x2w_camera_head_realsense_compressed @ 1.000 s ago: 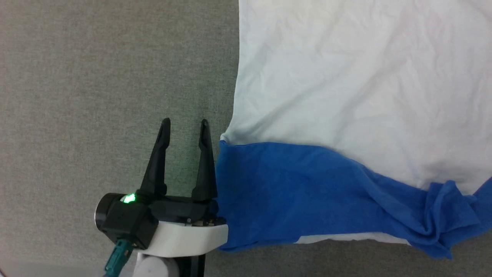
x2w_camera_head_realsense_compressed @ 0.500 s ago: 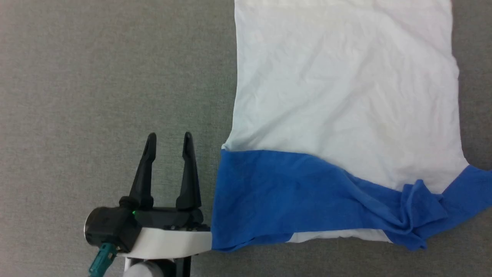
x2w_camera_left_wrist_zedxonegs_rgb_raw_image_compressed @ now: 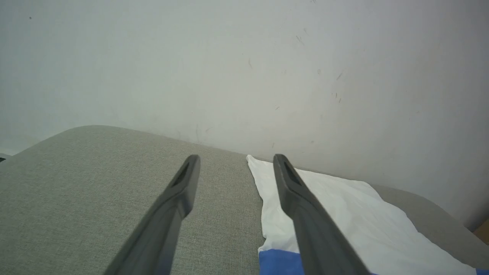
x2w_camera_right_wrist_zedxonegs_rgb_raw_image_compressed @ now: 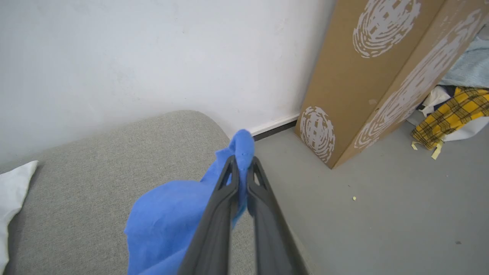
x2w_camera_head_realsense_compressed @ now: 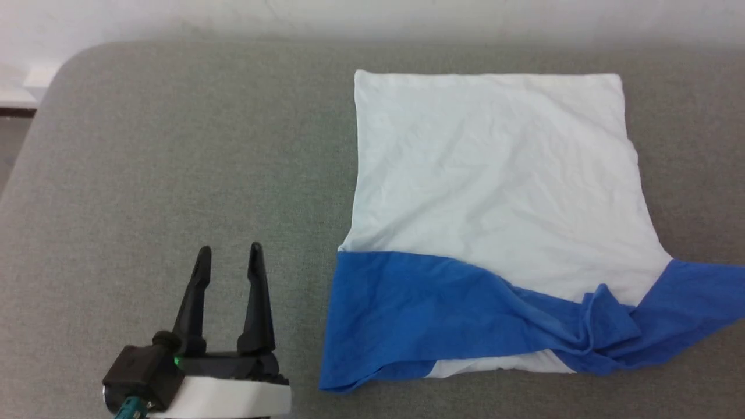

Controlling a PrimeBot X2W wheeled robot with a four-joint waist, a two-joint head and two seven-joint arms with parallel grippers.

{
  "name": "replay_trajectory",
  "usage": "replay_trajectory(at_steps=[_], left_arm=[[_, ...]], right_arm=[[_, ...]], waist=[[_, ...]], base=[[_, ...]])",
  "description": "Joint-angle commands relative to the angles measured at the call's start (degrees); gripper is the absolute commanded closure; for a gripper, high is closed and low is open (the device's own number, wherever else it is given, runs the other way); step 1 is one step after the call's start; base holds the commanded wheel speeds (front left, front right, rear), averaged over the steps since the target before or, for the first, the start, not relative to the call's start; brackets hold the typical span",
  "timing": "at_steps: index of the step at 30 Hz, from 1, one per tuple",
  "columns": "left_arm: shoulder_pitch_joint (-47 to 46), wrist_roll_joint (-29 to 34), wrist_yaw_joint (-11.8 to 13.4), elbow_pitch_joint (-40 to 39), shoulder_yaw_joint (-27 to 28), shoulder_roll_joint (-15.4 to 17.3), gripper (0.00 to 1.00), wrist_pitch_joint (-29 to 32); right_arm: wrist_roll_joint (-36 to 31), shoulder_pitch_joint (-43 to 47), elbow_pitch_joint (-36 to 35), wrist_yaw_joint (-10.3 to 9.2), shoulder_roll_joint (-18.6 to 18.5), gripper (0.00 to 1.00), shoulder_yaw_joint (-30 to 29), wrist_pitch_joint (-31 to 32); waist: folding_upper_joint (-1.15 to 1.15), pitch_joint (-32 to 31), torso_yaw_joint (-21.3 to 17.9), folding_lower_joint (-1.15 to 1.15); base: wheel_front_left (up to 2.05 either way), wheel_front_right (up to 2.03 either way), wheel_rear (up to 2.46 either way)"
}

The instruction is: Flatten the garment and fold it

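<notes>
- Head view: garment [x2w_camera_head_realsense_compressed: 495, 174] lies on the grey padded surface [x2w_camera_head_realsense_compressed: 174, 145]. Its white body is spread fairly flat toward the wall, and its blue upper part is nearest the robot.
- A bunched fold [x2w_camera_head_realsense_compressed: 605, 317] sits in the blue at the right. The blue sleeve [x2w_camera_head_realsense_compressed: 704, 291] runs out past the picture's right edge, probably drawn outward to smooth that bunch.
- The left end effector [x2w_camera_head_realsense_compressed: 229, 249] sits near the garment's left edge, clear of the cloth. Its fingers are moderately parted and empty, likely placed for a hold on the near left corner.
- Left wrist view: the same two fingers stand apart with bare surface and the garment's left edge showing between them. The white edge of the garment passes just left of the right-hand finger, and I cannot tell whether they touch.
- Right wrist view: the right end effector [x2w_camera_right_wrist_zedxonegs_rgb_raw_image_compressed: 243, 159] is pinched tight on the blue sleeve cloth, with a small tuft poking past the tips.
- The rest of the sleeve hangs from the fingers over the surface's rounded corner, held raised. A cardboard box [x2w_camera_right_wrist_zedxonegs_rgb_raw_image_compressed: 366, 76] stands on the floor [x2w_camera_right_wrist_zedxonegs_rgb_raw_image_compressed: 382, 214] beyond.
</notes>
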Motion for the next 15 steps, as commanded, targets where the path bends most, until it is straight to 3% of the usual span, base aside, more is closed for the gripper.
replay_trajectory(at_steps=[1,8,15], left_arm=[[0.7,-0.2,-0.1,-0.4,0.4,0.5,0.00,0.2],[3.5,-1.4,0.0,-1.7,1.7,2.0,0.00,1.2],[4.2,-1.9,0.0,-2.4,1.6,2.5,0.00,2.0]], right_arm=[[-0.5,1.0,-0.3,-0.12,0.4,1.00,-0.8,0.1],[-2.0,6.0,-2.1,-0.12,2.9,1.00,-5.7,-0.1],[-0.9,6.7,-8.3,-0.12,5.4,1.00,-2.6,1.2]], waist=[[0.00,-2.7,0.0,0.02],[0.00,-5.9,0.8,0.02],[0.00,-6.9,1.3,0.02]], base=[[0.00,0.00,0.00],[0.00,0.00,0.00],[0.00,0.00,0.00]])
